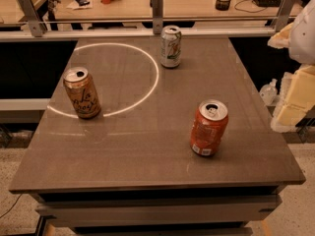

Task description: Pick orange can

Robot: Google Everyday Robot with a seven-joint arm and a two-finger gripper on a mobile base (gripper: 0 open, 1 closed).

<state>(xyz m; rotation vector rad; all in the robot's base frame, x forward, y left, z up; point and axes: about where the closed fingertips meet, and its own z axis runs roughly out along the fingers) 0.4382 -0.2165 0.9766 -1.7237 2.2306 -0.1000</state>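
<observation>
The orange can (81, 93) is a slim amber can with dark cursive lettering and an opened silver top. It stands upright on the left side of the grey table (147, 146), on the edge of a bright ring of light. My gripper (293, 98) shows as pale, blocky parts at the right edge of the view, off the table's right side. It is far from the orange can and touches nothing on the table.
A red-orange can (209, 128) with a white label patch stands at the front right. A white-and-green can (171, 46) stands at the back centre. A metal rail (156, 14) and a cluttered desk lie behind the table. A small bottle (268, 91) sits low to the right.
</observation>
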